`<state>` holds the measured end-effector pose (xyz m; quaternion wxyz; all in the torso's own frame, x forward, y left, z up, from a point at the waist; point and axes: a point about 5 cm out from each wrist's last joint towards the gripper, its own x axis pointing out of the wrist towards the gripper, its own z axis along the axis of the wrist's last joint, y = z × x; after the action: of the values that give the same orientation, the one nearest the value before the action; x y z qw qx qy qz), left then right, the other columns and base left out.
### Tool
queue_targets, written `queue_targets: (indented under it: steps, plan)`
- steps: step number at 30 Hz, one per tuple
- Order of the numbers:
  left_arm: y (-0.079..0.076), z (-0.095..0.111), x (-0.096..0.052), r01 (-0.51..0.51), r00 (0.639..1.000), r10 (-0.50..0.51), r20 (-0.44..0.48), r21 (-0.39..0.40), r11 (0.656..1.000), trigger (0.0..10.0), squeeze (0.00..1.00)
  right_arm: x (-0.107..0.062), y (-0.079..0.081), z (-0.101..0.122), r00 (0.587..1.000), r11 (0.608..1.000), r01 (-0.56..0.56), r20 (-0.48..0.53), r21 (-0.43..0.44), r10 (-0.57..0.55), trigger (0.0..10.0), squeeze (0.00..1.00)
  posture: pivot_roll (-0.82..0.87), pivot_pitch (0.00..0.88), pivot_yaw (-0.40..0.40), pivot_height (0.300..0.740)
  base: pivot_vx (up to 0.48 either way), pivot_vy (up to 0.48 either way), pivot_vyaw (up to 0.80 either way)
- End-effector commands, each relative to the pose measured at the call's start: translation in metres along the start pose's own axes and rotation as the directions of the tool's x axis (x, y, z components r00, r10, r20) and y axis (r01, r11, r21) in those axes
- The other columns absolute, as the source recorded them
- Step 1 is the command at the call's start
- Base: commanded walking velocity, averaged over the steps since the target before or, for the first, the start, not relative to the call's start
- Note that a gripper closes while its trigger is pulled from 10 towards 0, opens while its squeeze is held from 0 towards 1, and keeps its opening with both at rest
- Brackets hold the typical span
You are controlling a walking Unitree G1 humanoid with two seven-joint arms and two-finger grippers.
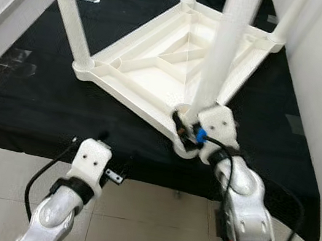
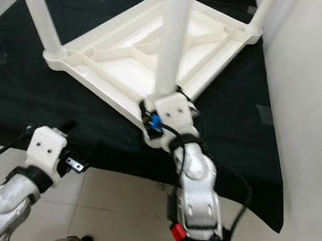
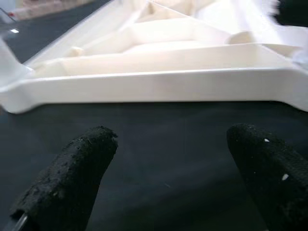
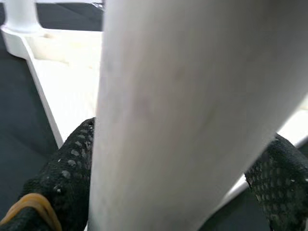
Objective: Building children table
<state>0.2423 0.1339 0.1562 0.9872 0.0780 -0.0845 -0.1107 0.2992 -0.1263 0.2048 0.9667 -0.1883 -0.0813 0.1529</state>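
Flipping through this, we've got the upturned white tabletop [image 1: 156, 76] lying mid black mat [image 1: 22, 96], our right gripper [image 1: 189, 130] clamped round the near leg [image 1: 223, 50] at 5 o'clock, left gripper [image 3: 168, 168] spread wide, holding nothing; we'd keep that leg plumb, swinging the table round by it.

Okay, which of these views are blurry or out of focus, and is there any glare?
Right wrist view: the table leg sits too close and is soft. Left wrist view: the fingertips are fairly sharp and the tabletop edge slightly soft. Eye views: sharp overall, with faint sheen on the black cloth.
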Motion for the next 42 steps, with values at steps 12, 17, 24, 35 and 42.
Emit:
queue_targets:
  steps: [12,17,24,35,42]
  plan:
    - [-0.004,-0.003,0.014,0.051,0.998,-0.052,-0.021,-0.023,0.998,10.0,0.0,-0.029,-0.072,-0.029,0.901,0.917,0.389,-0.17,-0.091,-0.399,10.0,0.24,-0.07,0.154,0.065,0.74,0.0,0.0,0.0]
    - [-0.006,-0.003,0.017,0.067,0.997,-0.068,-0.021,-0.03,0.997,10.0,0.0,-0.037,-0.1,-0.029,0.851,0.866,0.483,-0.165,-0.126,-0.499,10.0,0.19,-0.08,0.141,0.071,0.74,0.0,0.0,0.0]
    - [-0.012,-0.002,0.021,0.101,0.995,-0.102,-0.01,-0.037,0.994,10.0,0.0,-0.031,-0.071,-0.027,0.919,0.926,0.374,-0.154,0.054,-0.362,10.0,0.0,-0.08,0.135,0.08,0.74,0.0,0.0,0.0]
    - [-0.012,-0.001,0.021,0.113,0.994,-0.113,-0.011,-0.037,0.993,10.0,0.0,-0.06,-0.058,-0.052,0.898,0.918,0.378,-0.289,0.119,-0.332,10.0,0.0,-0.1,0.156,0.081,0.74,0.0,0.0,0.0]
    - [-0.017,0.003,0.022,0.14,0.99,-0.14,0.006,-0.007,0.99,10.0,0.0,-0.076,-0.047,-0.045,0.921,0.91,0.358,-0.24,0.211,-0.307,10.0,0.0,-0.12,0.177,0.098,0.74,0.0,0.0,0.0]
